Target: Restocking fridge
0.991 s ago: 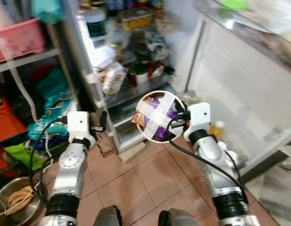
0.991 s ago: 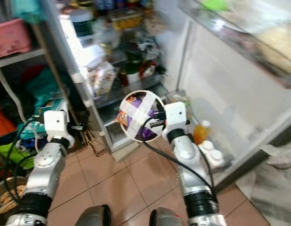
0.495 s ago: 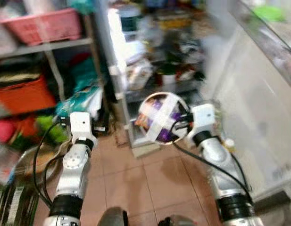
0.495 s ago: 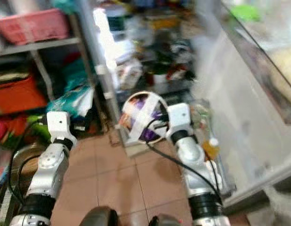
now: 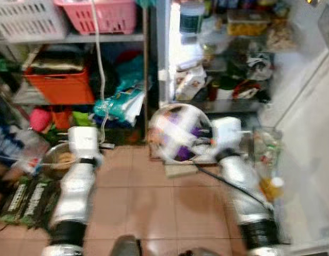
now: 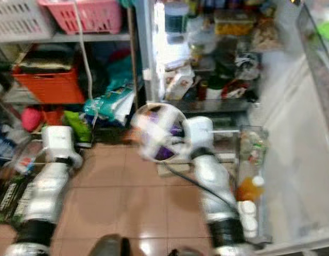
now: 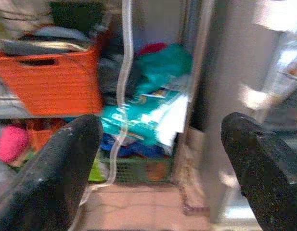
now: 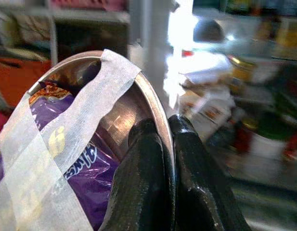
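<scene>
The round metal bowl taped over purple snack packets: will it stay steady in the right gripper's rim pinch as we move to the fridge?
Probably yes. The right gripper pinches only the thin rim of the round metal bowl, so it may pivot or slip on smooth metal. The purple snack packets look light, and the white tape strips should keep them in.

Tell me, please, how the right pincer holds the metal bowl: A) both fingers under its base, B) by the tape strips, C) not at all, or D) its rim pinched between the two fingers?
D: in the right wrist view the right pincer has one finger inside and one outside the bowl, clamping its rim, with the tape crossing the mouth untouched.
</scene>
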Motion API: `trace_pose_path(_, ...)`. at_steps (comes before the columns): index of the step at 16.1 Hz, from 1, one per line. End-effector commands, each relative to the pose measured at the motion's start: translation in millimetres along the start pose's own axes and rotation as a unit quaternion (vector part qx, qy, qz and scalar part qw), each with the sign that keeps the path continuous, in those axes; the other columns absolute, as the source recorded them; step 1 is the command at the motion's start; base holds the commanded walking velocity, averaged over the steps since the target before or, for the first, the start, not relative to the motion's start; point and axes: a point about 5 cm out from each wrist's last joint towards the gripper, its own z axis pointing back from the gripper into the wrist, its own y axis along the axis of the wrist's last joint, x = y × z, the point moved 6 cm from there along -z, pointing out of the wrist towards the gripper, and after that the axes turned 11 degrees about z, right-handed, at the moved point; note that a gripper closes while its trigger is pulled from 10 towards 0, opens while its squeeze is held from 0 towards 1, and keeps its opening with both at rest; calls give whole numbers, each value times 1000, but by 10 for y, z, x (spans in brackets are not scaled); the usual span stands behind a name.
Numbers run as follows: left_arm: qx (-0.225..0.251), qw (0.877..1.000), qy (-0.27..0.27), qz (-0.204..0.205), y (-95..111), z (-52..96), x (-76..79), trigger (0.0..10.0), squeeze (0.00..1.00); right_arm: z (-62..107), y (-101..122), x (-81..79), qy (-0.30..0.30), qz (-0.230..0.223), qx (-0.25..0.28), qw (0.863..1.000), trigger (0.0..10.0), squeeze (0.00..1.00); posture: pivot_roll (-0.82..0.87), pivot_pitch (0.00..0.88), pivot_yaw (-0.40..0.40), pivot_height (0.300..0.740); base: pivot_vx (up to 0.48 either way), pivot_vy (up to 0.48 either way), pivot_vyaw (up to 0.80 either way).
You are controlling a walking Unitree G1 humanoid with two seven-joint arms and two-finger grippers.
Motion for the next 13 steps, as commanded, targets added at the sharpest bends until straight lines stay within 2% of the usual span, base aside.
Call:
trace_pose_path(1,7,1000,-11,9,37,-32,105,10000,0,17,33,152,-20,10,7,1000,10000,0,39,69,20,740,371,0,0)
trace_pose_path(7,9,1000,-15,17,46,-49,124,10000,0,11,17,205,-36,17,3,999,10000,0,37,68,21,740,352,0,0)
trace_pose_path(13,9,1000,-5,30,44,-58,123,10000,0,9,22,223,-41,18,4,999,10000,0,38,68,18,740,0,0,0)
